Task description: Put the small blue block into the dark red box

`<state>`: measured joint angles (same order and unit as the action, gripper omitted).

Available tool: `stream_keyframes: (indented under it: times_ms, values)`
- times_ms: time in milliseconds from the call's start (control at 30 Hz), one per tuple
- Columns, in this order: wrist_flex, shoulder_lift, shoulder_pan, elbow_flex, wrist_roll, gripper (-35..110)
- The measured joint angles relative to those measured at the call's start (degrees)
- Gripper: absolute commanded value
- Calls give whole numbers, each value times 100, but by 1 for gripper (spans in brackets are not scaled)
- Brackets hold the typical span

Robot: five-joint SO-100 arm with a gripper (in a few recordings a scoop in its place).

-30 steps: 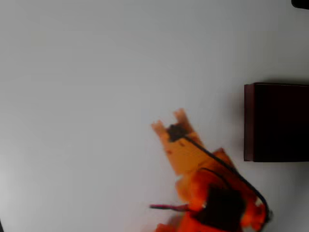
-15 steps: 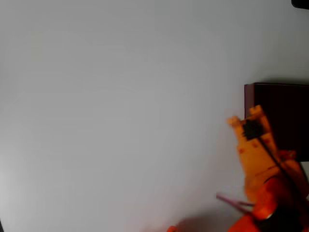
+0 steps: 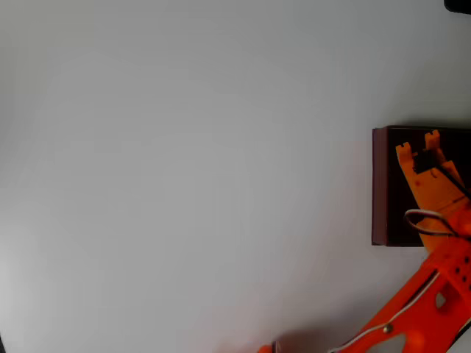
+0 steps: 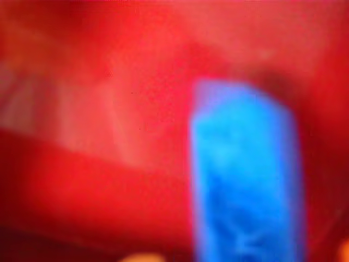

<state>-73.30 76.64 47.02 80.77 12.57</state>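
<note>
In the overhead view the dark red box (image 3: 380, 184) stands at the right edge, partly cut off by the frame. My orange gripper (image 3: 418, 145) hovers over its dark interior near the far wall, with the arm reaching in from the bottom right. The wrist view is blurred and very close. In it the small blue block (image 4: 245, 174) stands upright between slivers of orange fingers at the bottom edge, with the red of the box (image 4: 82, 164) behind it. The gripper is partly open around the block. From above, the block is hidden under the gripper.
Bare white table (image 3: 184, 184) stretches to the left of the box. A small dark object (image 3: 458, 4) sits at the top right corner.
The gripper has swung right from the table's middle, crossed the box's left wall and now hangs over the box interior. Its finger spacing has widened.
</note>
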Motion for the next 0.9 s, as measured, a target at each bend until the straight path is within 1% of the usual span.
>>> stream_keyframes:
  times_ms: [100, 200, 367, 500, 700, 833, 900]
  values:
    - [-176, -9, -97, -114, -158, 22]
    - [-527, 448, -237, -88, -360, 22]
    - [-1160, 2355, -527, 694, -554, 22]
    - [-1564, 4351, -1107, 1767, -439, 19]
    - [-1635, 7550, -2971, 3674, -105, 1]
    - [-1740, 9264, -4509, 4465, 202, 0]
    - [-1793, 9571, -5159, 4605, 422, 0]
